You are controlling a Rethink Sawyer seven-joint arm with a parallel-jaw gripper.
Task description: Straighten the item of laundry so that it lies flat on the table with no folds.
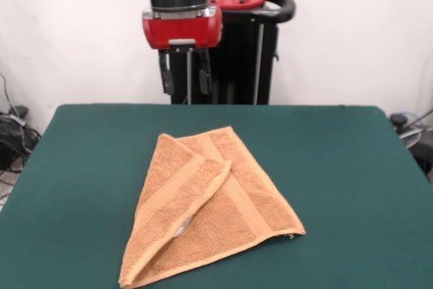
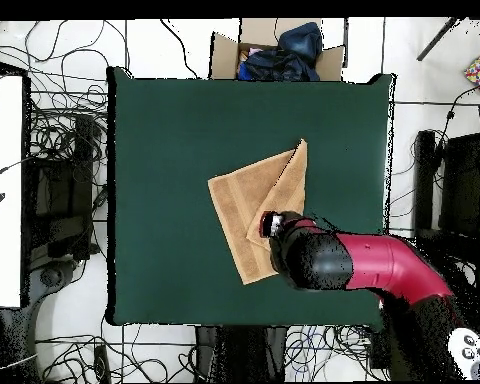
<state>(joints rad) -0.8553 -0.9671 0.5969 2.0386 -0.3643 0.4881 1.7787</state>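
Towel (image 1: pixel 203 214) looped terry, rough; table (image 1: pixel 352 167) matt felt.

The folded towel (image 2: pixel 252 205) lies mid-table (image 2: pixel 164 150), the red arm (image 2: pixel 369 265) overlapping its near edge

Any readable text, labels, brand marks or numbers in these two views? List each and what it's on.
None readable.
Towel: a sliver of white tag shows under the folded flap, with no print legible.
Gripper: red housing and dark jaws, no marking visible.
Arm base: white marks in the overhead view, too blurred to read.
Table: plain green, no text.
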